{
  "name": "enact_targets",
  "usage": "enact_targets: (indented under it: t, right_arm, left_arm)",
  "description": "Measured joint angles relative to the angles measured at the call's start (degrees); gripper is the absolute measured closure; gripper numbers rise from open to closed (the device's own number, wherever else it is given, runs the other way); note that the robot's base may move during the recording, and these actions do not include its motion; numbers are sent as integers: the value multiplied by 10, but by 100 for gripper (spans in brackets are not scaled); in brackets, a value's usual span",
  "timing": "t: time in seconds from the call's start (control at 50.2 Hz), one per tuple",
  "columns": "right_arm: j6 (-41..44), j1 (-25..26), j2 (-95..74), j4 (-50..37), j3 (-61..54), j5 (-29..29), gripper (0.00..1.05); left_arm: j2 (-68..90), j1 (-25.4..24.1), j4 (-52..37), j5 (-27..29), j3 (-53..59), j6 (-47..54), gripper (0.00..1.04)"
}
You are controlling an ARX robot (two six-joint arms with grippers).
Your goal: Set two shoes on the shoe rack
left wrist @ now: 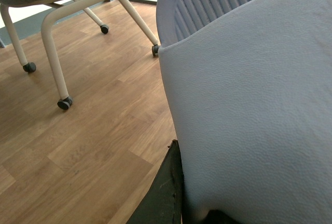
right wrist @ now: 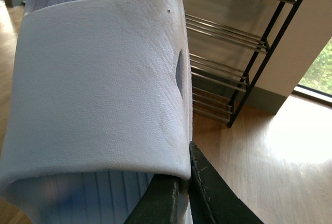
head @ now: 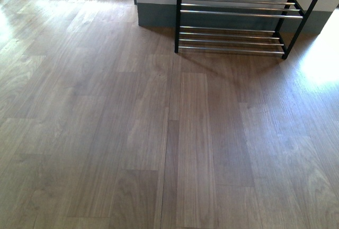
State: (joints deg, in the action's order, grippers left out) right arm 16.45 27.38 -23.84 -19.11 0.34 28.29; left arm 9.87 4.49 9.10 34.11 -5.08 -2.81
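While aloft, slipper [right wrist: 104, 79] in right gripper [right wrist: 182, 181].

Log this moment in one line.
left gripper: shut on left slide | right gripper: shut on right slide | shoe rack: ahead, lower shelves bare

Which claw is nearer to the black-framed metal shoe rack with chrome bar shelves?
Probably right. The right claw, clamping a pale blue rubber slipper, faces the rack close by. The left claw, holding the other slipper, sees only a white-legged wheeled chair and wooden floor.
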Motion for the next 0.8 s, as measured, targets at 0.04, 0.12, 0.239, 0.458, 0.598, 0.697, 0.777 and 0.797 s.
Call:
enact_targets:
  t: [0.04, 0.12, 0.239, 0.458, 0.598, 0.697, 0.777, 0.797]
  right_arm:
    - [0, 0, 0, 0, 0, 0, 103]
    - [0, 0, 0, 0, 0, 1, 103]
    - [0, 0, 0, 0, 0, 1, 103]
    - [0, 0, 0, 0, 0, 0, 103]
    - [0, 0, 0, 0, 0, 0, 103]
    - [0, 0, 0, 0, 0, -3, 103]
    - [0, 0, 0, 0, 0, -2, 103]
    - [0, 0, 0, 0, 0, -2, 103]
  left_arm:
    - [0, 0, 0, 0, 0, 0, 103]
    - [0, 0, 0, 1, 0, 0, 103]
    - [0, 0, 0, 2, 0, 0, 103]
    - [0, 0, 0, 2, 0, 0, 103]
    - [-1, 0, 0, 0, 3, 0, 103]
    - [-1, 0, 0, -1, 4, 0, 103]
    - [-1, 0, 0, 0, 4, 0, 103]
    - [-1, 0, 0, 0, 4, 0, 103]
